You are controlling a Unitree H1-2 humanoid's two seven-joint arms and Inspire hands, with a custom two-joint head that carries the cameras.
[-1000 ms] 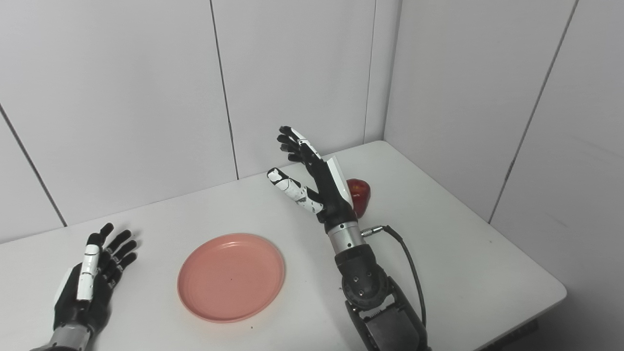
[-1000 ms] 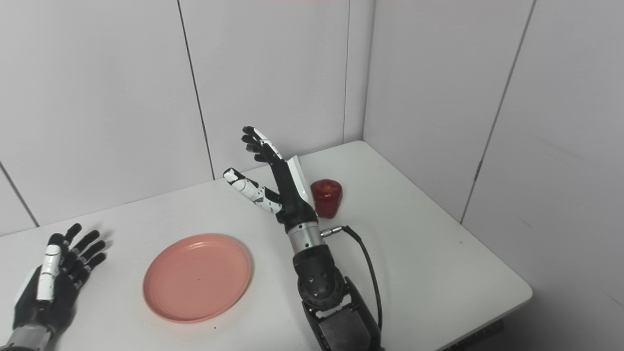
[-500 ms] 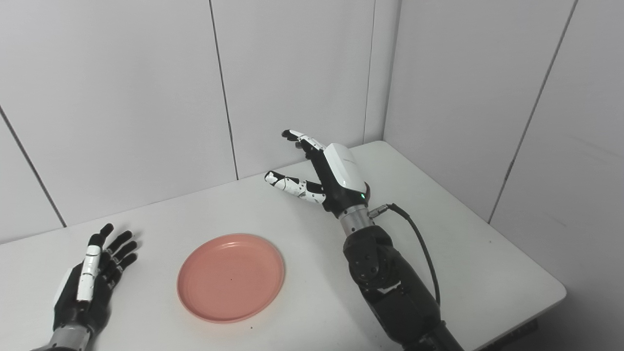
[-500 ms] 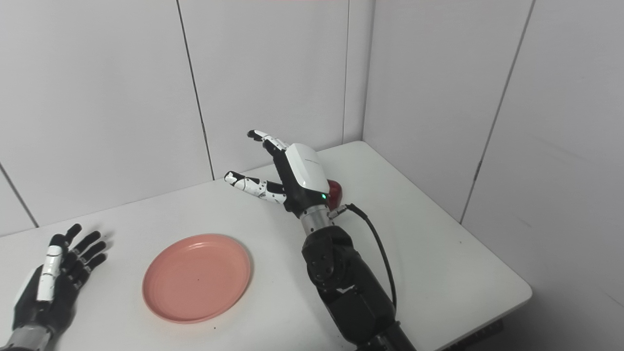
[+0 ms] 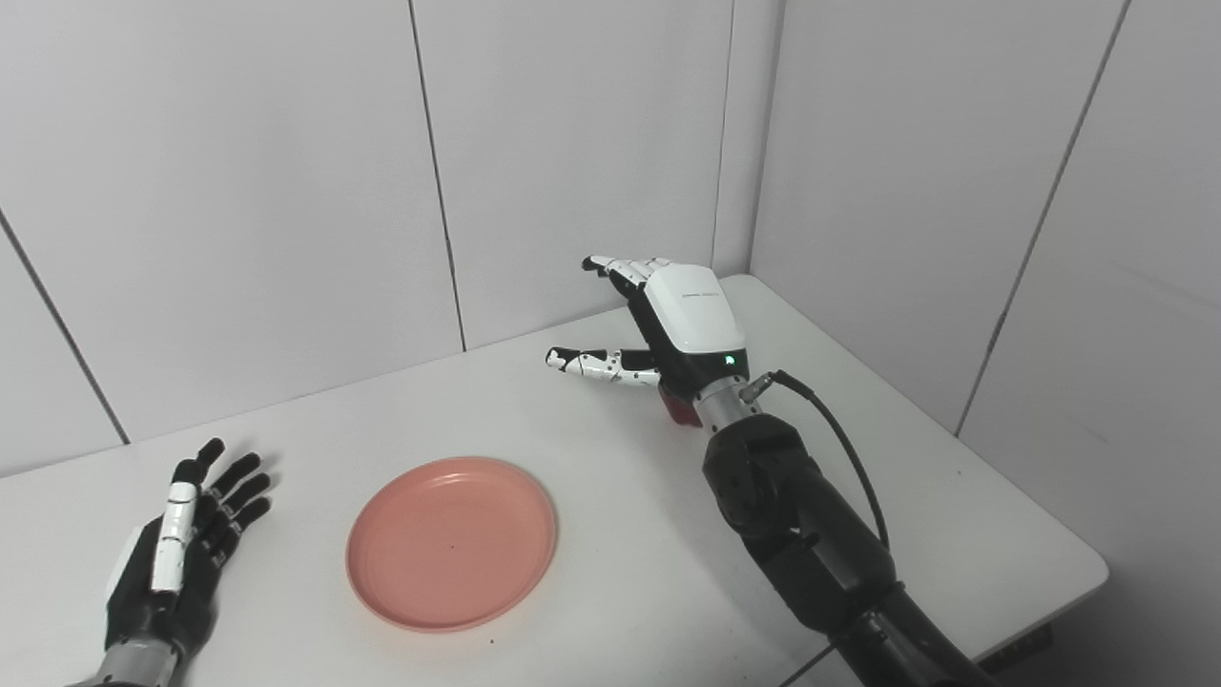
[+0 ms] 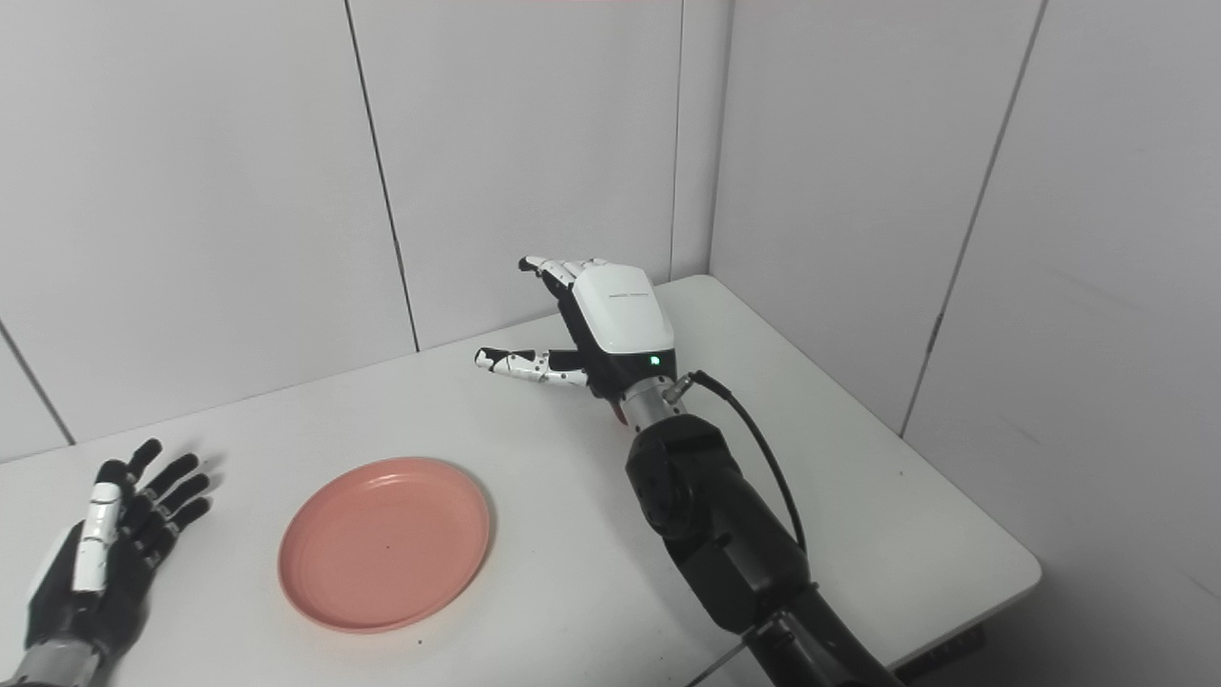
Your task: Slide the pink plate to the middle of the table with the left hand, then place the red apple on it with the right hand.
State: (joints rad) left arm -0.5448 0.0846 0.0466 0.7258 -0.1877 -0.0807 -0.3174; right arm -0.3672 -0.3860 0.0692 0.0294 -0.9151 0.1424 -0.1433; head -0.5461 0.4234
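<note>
1. White-backed and turned palm down, the right hand (image 5: 682,334) hangs over the red apple (image 5: 678,410) near the far right corner of the bench (image 5: 954,534). Its fingers (image 5: 620,269) are held together with the thumb (image 5: 596,364) out to the side, and it holds nothing.
2. Only a sliver of the apple shows under the wrist. With so little visible, I judge the main risk to be a closure that lands off-centre and rolls the round fruit toward the far edge.
3. Whether the palm touches the apple cannot be told; pressing down too hard could squirt it sideways.
4. The pink plate (image 5: 452,541) sits near the middle of the bench, toward the front edge, well apart from the apple. The carry is long, so a loose hold could drop the fruit short.
5. The left hand (image 5: 176,553) rests open near the front left corner, clear of the plate.
</note>
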